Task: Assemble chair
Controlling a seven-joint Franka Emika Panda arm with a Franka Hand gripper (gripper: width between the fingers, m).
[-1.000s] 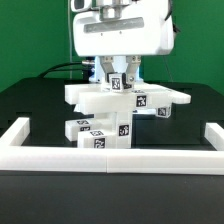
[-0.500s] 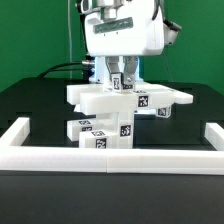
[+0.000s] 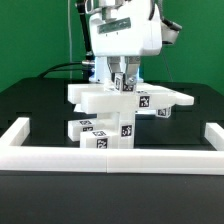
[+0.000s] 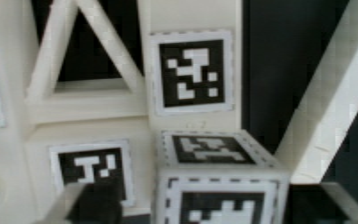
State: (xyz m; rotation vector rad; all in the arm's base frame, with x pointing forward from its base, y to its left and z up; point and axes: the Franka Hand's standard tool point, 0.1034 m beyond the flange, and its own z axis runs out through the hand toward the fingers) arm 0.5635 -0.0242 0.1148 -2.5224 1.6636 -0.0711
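The white chair parts stand stacked in the middle of the black table. A wide flat seat piece with marker tags lies on top of smaller tagged blocks. A small upright white tagged part rises from the seat piece. My gripper comes straight down over this part, one finger on each side. In the wrist view the part sits between the dark fingers, with a narrow gap on both sides. The jaws are open around it. White slatted pieces lie behind it.
A low white U-shaped rail fences the front and both sides of the work area, with ends at the exterior view's left and right. A black cable runs behind the stack.
The hand has shifted a little toward the exterior view's right above the stack. The chair parts have moved slightly the same way.
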